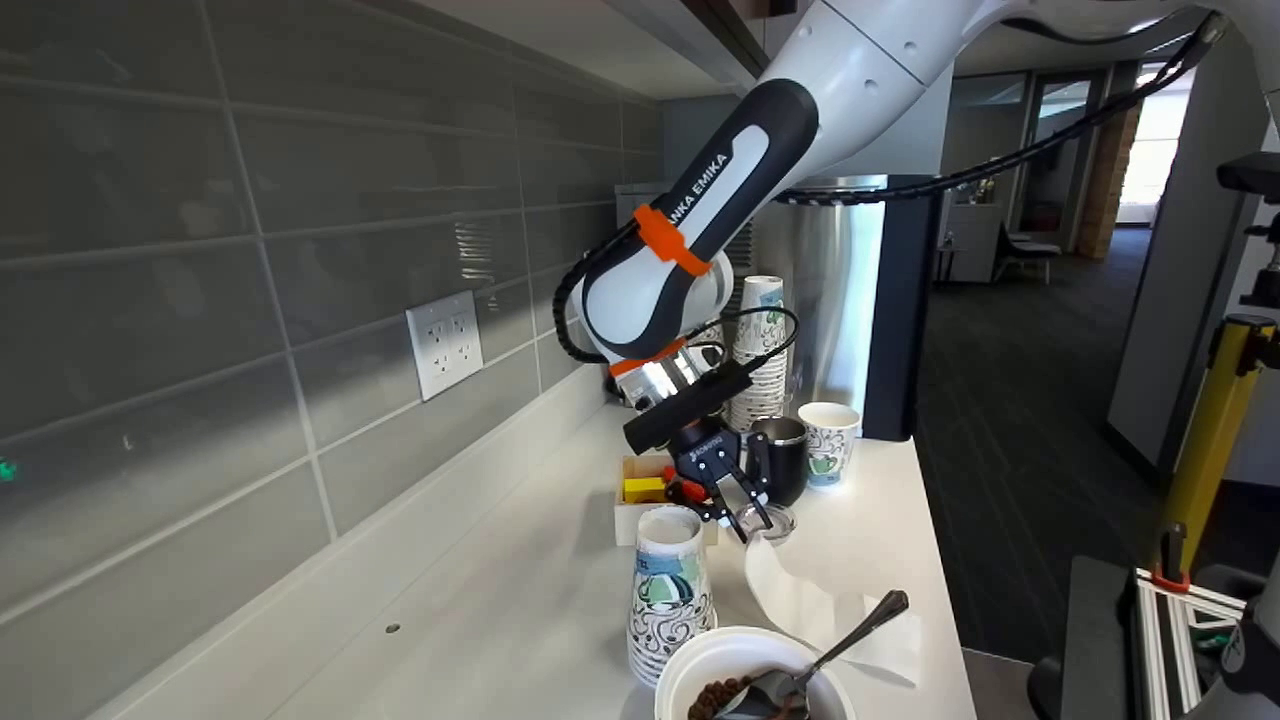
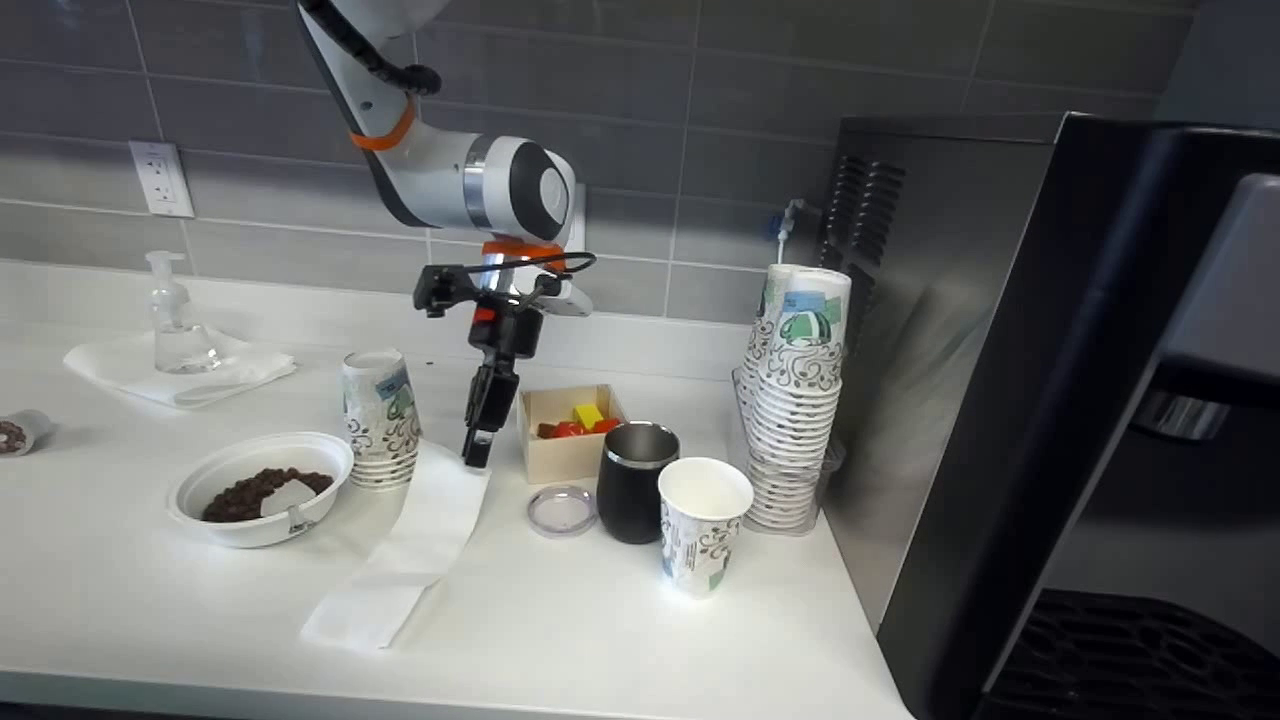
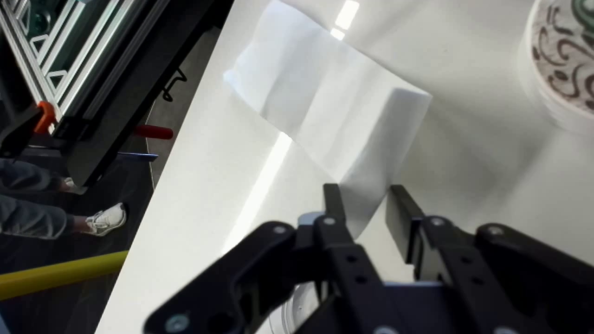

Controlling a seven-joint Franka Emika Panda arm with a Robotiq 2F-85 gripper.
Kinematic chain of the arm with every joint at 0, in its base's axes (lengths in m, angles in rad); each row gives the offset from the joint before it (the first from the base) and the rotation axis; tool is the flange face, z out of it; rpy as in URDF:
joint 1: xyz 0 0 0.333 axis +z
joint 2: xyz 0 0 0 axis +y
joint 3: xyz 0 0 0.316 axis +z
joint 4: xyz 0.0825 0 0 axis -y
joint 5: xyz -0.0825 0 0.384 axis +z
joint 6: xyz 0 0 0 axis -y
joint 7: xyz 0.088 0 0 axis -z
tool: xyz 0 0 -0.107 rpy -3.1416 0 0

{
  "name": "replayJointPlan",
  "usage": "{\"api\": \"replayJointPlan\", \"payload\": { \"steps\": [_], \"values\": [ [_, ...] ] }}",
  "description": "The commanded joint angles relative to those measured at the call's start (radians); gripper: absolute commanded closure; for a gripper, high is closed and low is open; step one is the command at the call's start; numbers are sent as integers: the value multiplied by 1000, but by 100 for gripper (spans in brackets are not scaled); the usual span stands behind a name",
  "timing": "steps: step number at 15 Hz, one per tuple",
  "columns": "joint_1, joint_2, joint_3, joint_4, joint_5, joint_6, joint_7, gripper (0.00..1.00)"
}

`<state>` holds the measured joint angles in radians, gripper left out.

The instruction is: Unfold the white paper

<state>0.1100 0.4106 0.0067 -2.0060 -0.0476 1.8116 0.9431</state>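
Observation:
The white paper is a long creased strip on the counter, seen in both exterior views [image 1: 790,597] [image 2: 432,525]. It runs from below my gripper toward the counter's front edge. In the wrist view the paper [image 3: 325,93] shows several crosswise creases, and its near end bends at a fold and looks raised. My gripper [image 3: 366,192] is open, with the paper's near end showing between the fingertips. In the exterior views the gripper [image 1: 752,530] [image 2: 477,452] points down at that end. Whether a finger touches the paper I cannot tell.
A cup stack [image 2: 382,425] and a white bowl [image 2: 185,500] with brown pieces and a spoon [image 1: 865,628] stand beside the paper. A wooden box [image 2: 560,460], clear lid [image 2: 562,510], black tumbler [image 2: 637,490] and paper cup [image 2: 700,540] stand on its other side.

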Motion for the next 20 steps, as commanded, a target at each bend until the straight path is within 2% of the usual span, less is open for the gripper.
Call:
{"api": "replayJointPlan", "payload": {
  "steps": [1,5,6,9,16,20],
  "values": [
    [9,-42,-9,-46,24,47,9,37],
    [-1,-112,-7,-100,48,91,-6,6],
    [-5,-139,-6,-120,53,92,-20,1],
    [-22,-230,-2,-193,75,108,-73,0],
    [-84,-461,-6,-402,201,214,-442,0],
    [-93,-550,-6,-457,227,245,-588,0]
  ]
}}
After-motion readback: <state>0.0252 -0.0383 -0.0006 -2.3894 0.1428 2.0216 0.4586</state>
